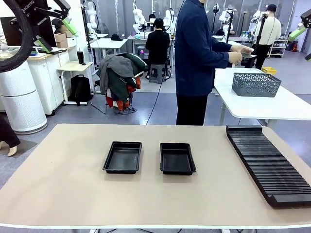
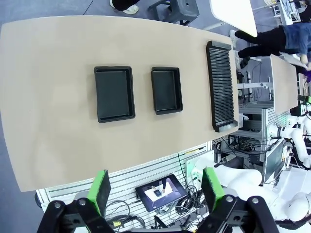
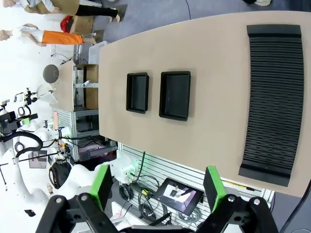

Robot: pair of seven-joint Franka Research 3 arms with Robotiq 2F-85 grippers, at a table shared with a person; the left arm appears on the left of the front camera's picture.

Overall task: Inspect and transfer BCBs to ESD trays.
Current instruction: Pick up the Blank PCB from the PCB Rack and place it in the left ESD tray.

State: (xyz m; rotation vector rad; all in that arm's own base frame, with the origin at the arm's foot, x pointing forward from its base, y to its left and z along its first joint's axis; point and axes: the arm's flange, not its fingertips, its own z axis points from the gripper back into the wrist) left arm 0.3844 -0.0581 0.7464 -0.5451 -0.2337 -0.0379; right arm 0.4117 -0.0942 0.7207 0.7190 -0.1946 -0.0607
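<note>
ESD trays (image 1: 123,158): plain black. Rack (image 1: 267,162): black, ribbed. Table (image 1: 63,184): flat beige. Left gripper (image 2: 155,187) black, pads (image 2: 101,188) green; right gripper (image 3: 156,184) same. Basket (image 1: 256,84): grey lattice. Person's jacket (image 1: 194,53): navy.

The left ESD tray (image 1: 122,157) and right ESD tray (image 1: 178,158) sit flat around the middle of the desk (image 1: 63,194), side by side with a narrow gap (not touching). Both are black, shallow and rectangular, with flared rims and shiny floors facing up.
</note>
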